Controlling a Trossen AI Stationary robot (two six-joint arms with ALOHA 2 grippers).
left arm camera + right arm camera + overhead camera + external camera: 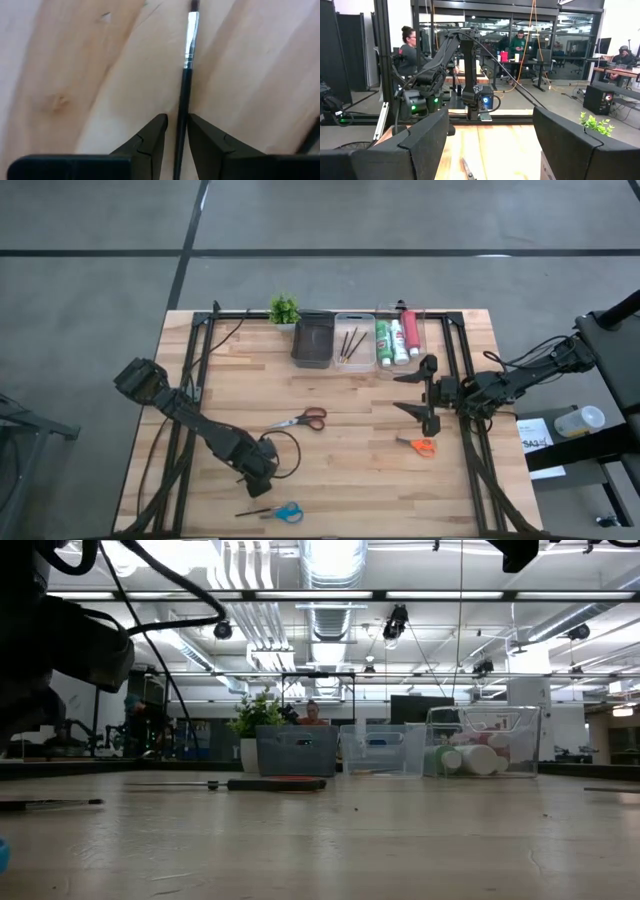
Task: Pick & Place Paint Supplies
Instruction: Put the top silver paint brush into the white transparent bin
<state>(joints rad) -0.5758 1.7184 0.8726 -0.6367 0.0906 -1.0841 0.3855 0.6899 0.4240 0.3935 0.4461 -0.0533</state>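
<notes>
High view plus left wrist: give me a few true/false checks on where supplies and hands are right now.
1. The left hand straddles a thin brush lying on the table. True.
2. The paint tubes lie loose mid-table. False: they sit in a clear bin at the far edge.
3. Three scissors are out on the table: red, orange, blue. True.
4. The right hand grips the orange scissors. False: it is open and empty, with the orange scissors on the table beside it.
5. The plant stands in the dark bin. False: it stands beside that bin, at the table's far edge.
</notes>
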